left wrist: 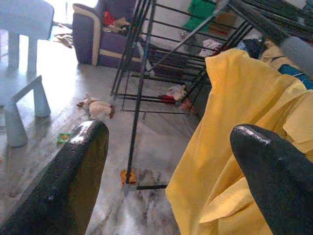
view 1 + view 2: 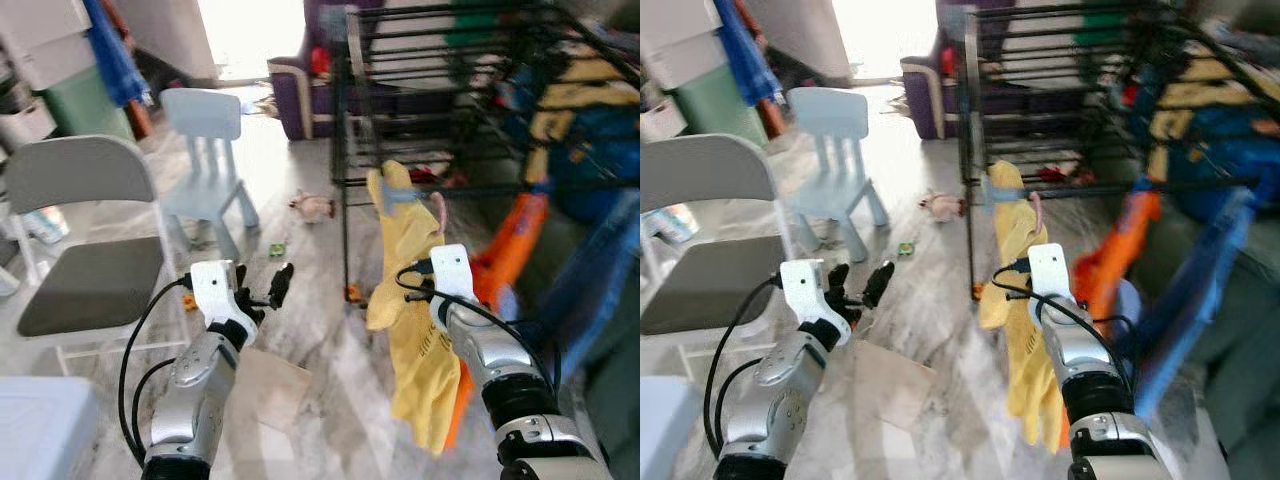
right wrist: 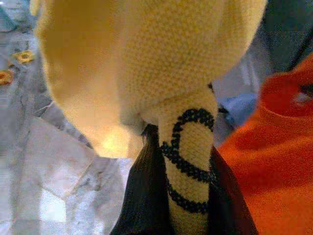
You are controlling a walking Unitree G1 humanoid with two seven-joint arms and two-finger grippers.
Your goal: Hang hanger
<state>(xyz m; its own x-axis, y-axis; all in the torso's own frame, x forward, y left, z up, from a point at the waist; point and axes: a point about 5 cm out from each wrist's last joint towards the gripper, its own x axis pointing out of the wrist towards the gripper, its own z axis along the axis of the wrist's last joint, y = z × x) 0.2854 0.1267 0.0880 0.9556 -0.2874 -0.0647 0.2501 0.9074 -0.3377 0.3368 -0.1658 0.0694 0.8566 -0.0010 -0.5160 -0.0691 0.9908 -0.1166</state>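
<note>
A pale marbled floor is seen throughout, lit brightly by daylight from a doorway at the far end. A grey folding chair is placed at the robot's left, and a small light-blue plastic chair is set beyond it. A purple sofa is positioned near the doorway. A black metal drying rack is stood ahead, with clothes draped over it at the right. Small toys are scattered on the floor.

two chairs, one drying rack, one yellow garment, two pincers
</note>
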